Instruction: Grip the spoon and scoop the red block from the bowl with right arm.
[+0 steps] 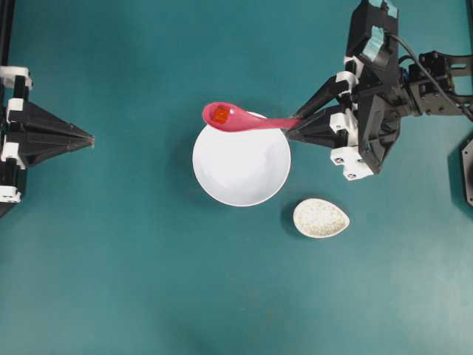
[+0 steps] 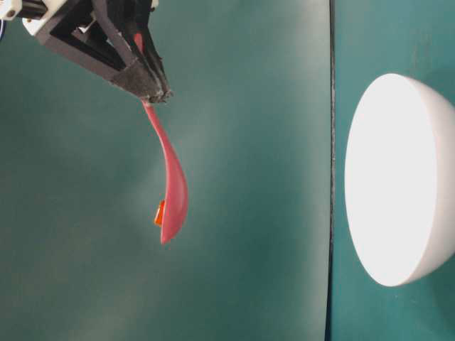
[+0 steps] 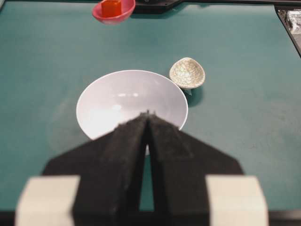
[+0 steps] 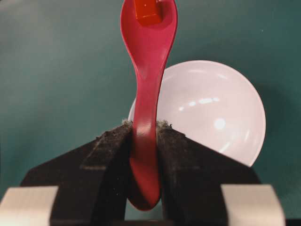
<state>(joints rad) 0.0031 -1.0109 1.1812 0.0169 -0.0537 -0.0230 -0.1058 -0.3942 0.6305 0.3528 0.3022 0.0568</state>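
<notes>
- In the right wrist view, closest to the lens, the right arm's fingers are pinching the handle of the spoon between their black pads, at bottom centre of the frame.
- The spoon runs upward from that grip to its scoop at the top edge, where the red block sits inside.
- Behind the spoon, right of centre, the bowl stands on the teal table; its white inside shows nothing in it.
- Overhead, the scoop lies over the bowl's upper-left rim, with the handle pointing right to the grip.
- The table-level view shows the spoon held clear of the bowl, not touching it.
- In the left wrist view the left arm's fingers are pressed together at bottom centre, pinching nothing.
- Beyond them is the bowl, then a speckled oval spoon rest just beside its upper right, and, at the top edge, the scoop with the block.
</notes>
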